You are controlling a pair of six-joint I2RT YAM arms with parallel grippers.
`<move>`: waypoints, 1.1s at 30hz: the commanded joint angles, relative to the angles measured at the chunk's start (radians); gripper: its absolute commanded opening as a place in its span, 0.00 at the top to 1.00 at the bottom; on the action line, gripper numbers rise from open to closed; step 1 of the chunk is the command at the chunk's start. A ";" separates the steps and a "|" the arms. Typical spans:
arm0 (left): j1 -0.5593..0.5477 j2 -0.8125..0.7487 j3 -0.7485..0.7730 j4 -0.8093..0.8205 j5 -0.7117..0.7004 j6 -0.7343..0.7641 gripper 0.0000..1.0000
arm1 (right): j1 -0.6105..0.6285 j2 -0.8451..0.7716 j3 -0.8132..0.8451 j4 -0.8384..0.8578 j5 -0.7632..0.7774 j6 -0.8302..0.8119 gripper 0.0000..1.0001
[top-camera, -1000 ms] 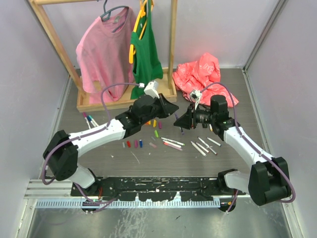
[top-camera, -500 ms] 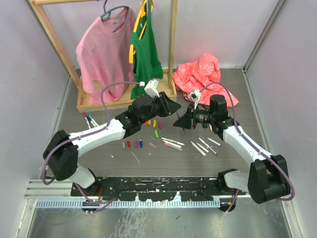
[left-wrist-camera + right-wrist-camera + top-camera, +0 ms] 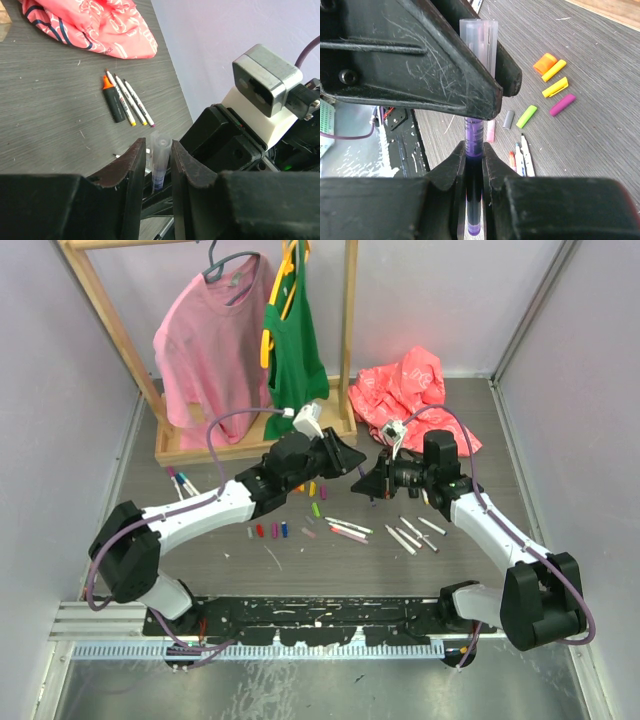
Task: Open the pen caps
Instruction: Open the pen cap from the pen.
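Note:
Above the middle of the table my two grippers meet tip to tip. My right gripper (image 3: 474,147) (image 3: 373,480) is shut on the dark barrel of a purple pen (image 3: 474,131). The pen's translucent cap (image 3: 479,35) (image 3: 161,155) points at my left gripper (image 3: 159,145) (image 3: 350,458). That cap stands between the left jaws, with a thin gap on its left side, so the left gripper is open around it. Several loose pen caps lie on the table: orange (image 3: 545,63), yellow (image 3: 555,86), magenta (image 3: 562,104), green (image 3: 526,116).
More pens (image 3: 348,528) (image 3: 415,533) and a row of caps (image 3: 268,530) lie below the grippers. A black highlighter with an orange cap (image 3: 112,100) lies beside three pens (image 3: 132,102). A red bag (image 3: 410,385) and a wooden rack (image 3: 255,445) with hanging shirts stand behind.
Both arms stay almost where they were, gripper to gripper. The left wrist has crept slightly to the right.

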 commanded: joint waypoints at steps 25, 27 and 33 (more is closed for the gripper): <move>0.176 -0.117 0.158 -0.002 -0.281 0.156 1.00 | 0.040 -0.002 0.061 -0.076 0.029 -0.108 0.99; 0.195 -0.157 0.146 0.019 -0.328 0.189 1.00 | 0.047 0.006 0.070 -0.095 0.023 -0.118 0.99; 0.234 -0.233 0.152 0.026 -0.392 0.264 1.00 | 0.062 0.011 0.077 -0.114 0.011 -0.131 0.99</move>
